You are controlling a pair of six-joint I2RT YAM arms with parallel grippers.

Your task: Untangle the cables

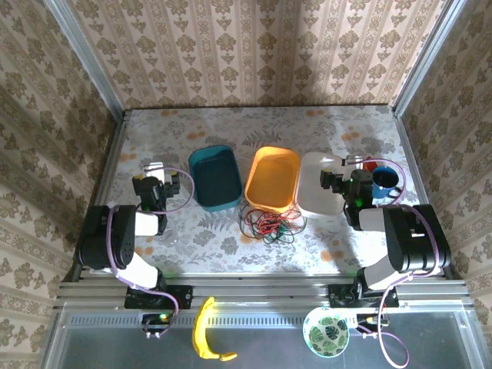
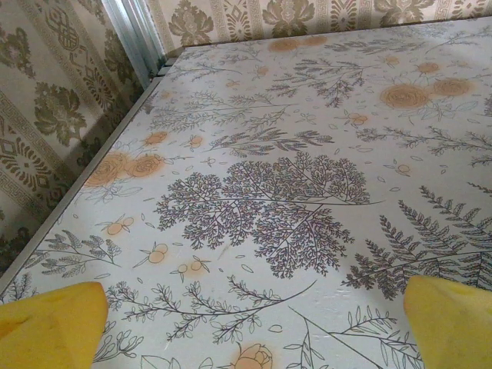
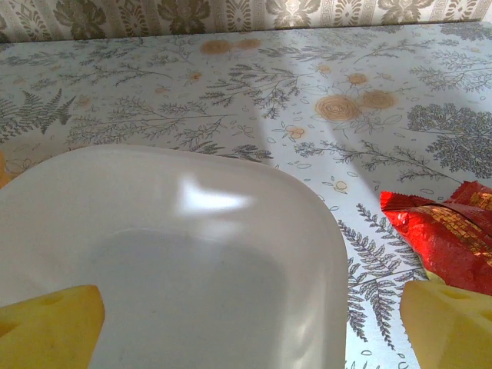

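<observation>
A tangled heap of thin red, black and green cables (image 1: pixel 270 224) lies on the flowered table just in front of the orange bin (image 1: pixel 273 178). My left gripper (image 1: pixel 154 187) sits at the table's left side, well away from the heap; its yellow fingertips (image 2: pixel 54 323) stand wide apart over bare tablecloth, open and empty. My right gripper (image 1: pixel 344 184) rests at the right, to the right of the cables, over the right edge of the white bin (image 3: pixel 184 254). Its yellow fingertips (image 3: pixel 50 327) are spread wide, open, with nothing between them.
A teal bin (image 1: pixel 215 177), the orange bin and the white bin (image 1: pixel 321 183) stand in a row mid-table. A blue cup (image 1: pixel 384 181) and a red foil packet (image 3: pixel 446 231) lie at the right edge. A banana (image 1: pixel 206 332) and a patterned bowl (image 1: pixel 326 332) sit in front of the bases.
</observation>
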